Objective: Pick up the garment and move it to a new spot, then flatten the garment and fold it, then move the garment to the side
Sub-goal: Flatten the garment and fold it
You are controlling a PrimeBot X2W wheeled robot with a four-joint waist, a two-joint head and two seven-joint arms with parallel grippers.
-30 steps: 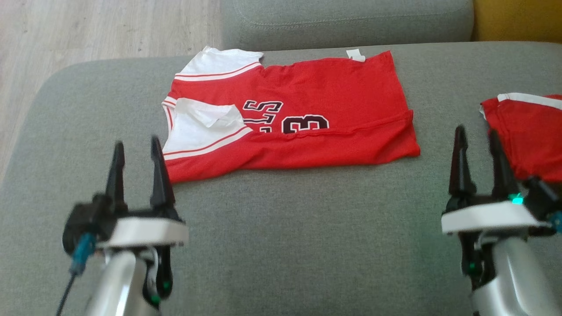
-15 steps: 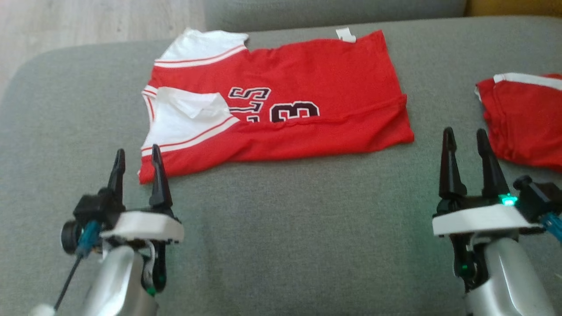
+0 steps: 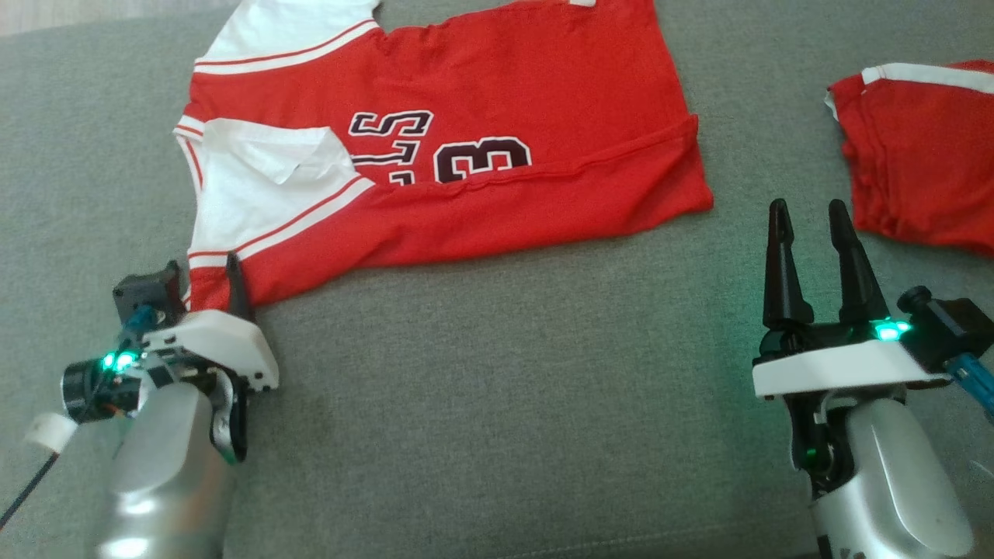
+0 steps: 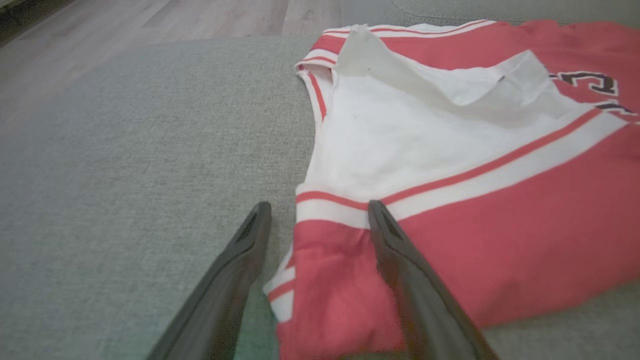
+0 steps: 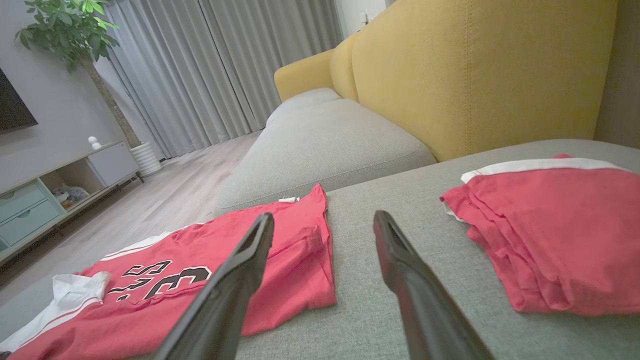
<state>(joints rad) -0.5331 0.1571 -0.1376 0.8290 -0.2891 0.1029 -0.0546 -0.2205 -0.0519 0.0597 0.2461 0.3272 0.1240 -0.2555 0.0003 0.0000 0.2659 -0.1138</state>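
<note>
A red jersey [image 3: 497, 155] with white sleeves and black number print lies half-folded on the grey sofa cushion [image 3: 497, 404]. My left gripper [image 3: 210, 276] is open at the jersey's near left corner, its fingers straddling the sleeve hem [image 4: 325, 207] in the left wrist view; one finger [image 4: 400, 265] rests over red cloth, the other [image 4: 240, 260] over bare cushion. My right gripper [image 3: 808, 225] stands open above the cushion, right of the jersey's bottom hem [image 5: 310, 260], nothing between its fingers.
A second red garment [image 3: 916, 155], folded with a white band, lies at the cushion's right. A yellow sofa back [image 5: 475, 70] rises behind it. Wooden floor [image 4: 150, 20] lies beyond the cushion's left edge.
The camera has tilted down and nearer, shifting the whole picture up. My left gripper has reached forward and lower onto the jersey's near left corner. The right gripper stays open, little changed.
</note>
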